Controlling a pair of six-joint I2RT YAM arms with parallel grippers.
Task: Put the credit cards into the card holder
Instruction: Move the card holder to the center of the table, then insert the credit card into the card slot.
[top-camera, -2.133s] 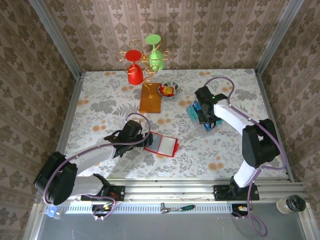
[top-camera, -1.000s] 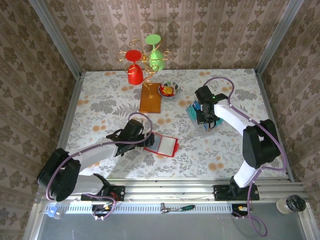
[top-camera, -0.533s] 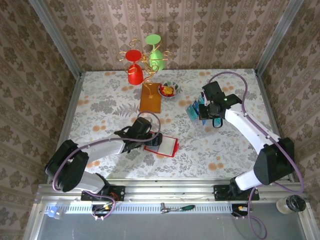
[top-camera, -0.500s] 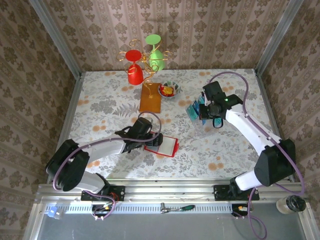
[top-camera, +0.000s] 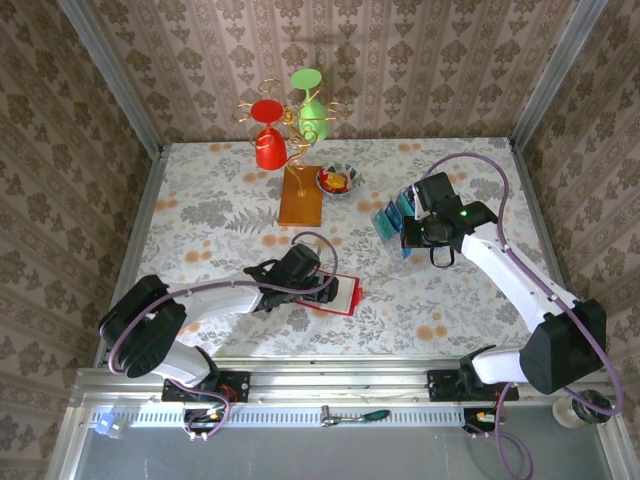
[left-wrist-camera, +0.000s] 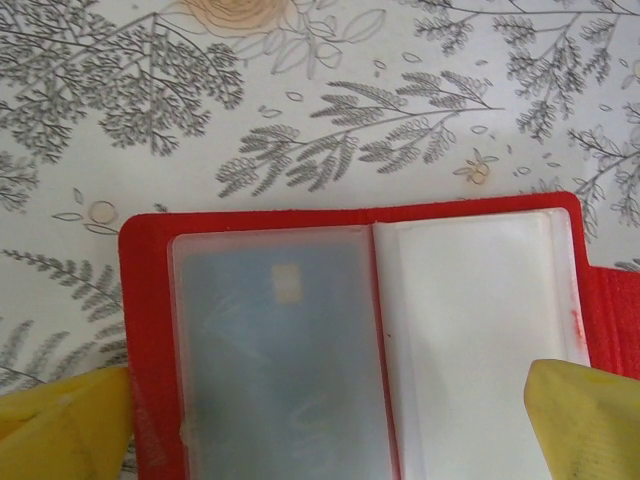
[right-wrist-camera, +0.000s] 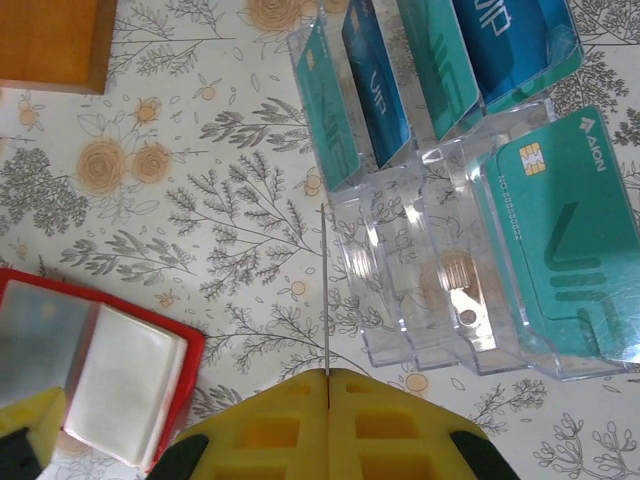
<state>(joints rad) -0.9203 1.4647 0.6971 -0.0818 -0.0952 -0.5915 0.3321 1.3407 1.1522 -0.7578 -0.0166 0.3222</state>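
The card holder (left-wrist-camera: 150, 300) is a red wallet lying open on the floral table, and one bluish card (left-wrist-camera: 280, 350) sits inside its left clear sleeve. My left gripper (left-wrist-camera: 325, 435) is open, with a yellow fingertip (left-wrist-camera: 60, 430) at each side of the wallet; from above it (top-camera: 322, 287) covers most of the card holder (top-camera: 347, 296). My right gripper (right-wrist-camera: 327, 375) is shut on one credit card (right-wrist-camera: 325, 290), seen edge-on as a thin line. Several teal credit cards (right-wrist-camera: 570, 240) stand in a clear rack (right-wrist-camera: 440, 300) just beyond it. From above, the right gripper (top-camera: 418, 232) hangs by the rack (top-camera: 392, 232).
An orange stand base (top-camera: 300, 195) carries a wire tree with a red cup (top-camera: 268, 148) and a green cup (top-camera: 312, 118). A small bowl (top-camera: 338, 180) sits beside it. The orange base (right-wrist-camera: 50, 40) and the card holder (right-wrist-camera: 100, 370) also appear in the right wrist view.
My left gripper has slid right over the open card holder. My right gripper has risen by the rack, with a card in it.
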